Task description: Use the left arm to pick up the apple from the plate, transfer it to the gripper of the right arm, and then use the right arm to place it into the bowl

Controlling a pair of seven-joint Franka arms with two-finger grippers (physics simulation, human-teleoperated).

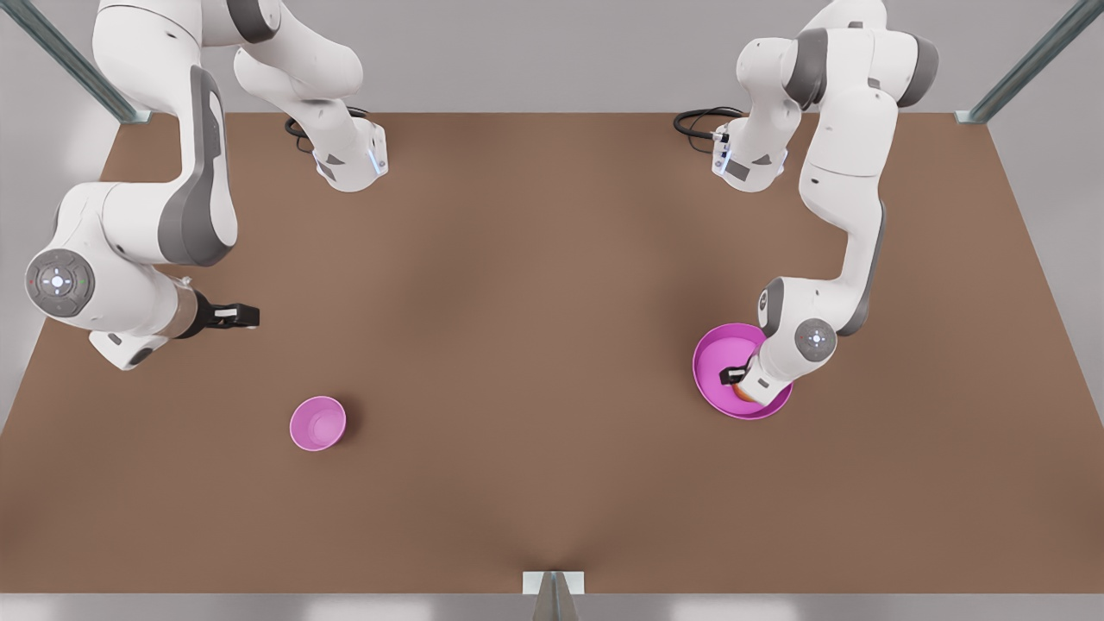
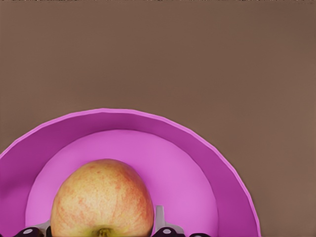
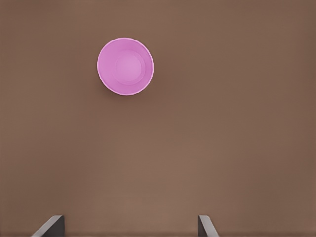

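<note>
The yellow-red apple (image 2: 101, 197) lies on the wide pink plate (image 2: 197, 163) at the front view's right, where a sliver of the apple (image 1: 743, 393) peeks out under the wrist. My left gripper (image 1: 735, 378) is down in the plate (image 1: 720, 345) and stands open, a finger (image 2: 160, 219) on each side of the apple and close to its skin. The small pink bowl (image 1: 317, 423) stands on the table at the front view's left. My right gripper (image 1: 240, 316) hovers open and empty above the table behind the bowl (image 3: 125, 66), and that arm waits.
The brown table (image 1: 552, 302) carries both arm bases (image 1: 349, 164) at its far edge, with black cables beside them. Metal frame posts (image 1: 552, 595) stand at the corners and at the middle of the near edge.
</note>
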